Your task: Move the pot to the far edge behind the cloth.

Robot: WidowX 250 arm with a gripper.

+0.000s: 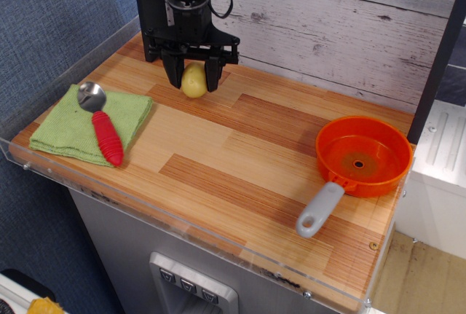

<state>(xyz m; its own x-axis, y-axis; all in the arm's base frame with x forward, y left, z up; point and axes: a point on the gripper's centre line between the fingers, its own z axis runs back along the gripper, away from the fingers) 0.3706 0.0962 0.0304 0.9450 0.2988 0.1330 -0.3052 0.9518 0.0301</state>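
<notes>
The pot [194, 81] is a small pale-yellow egg-shaped object. It sits low at the back of the wooden counter, near the wall, between my black fingers. My gripper [194, 83] is shut on it from above. Whether the pot touches the counter I cannot tell. The light-green folded cloth [73, 126] lies at the front left, to the left of and nearer than the pot.
A spoon with a red handle [106, 138] lies on the cloth. An orange pan with a grey handle [362, 156] stands at the right. A dark post [149, 15] rises behind my gripper. A clear rim [182, 231] runs along the counter's front edge.
</notes>
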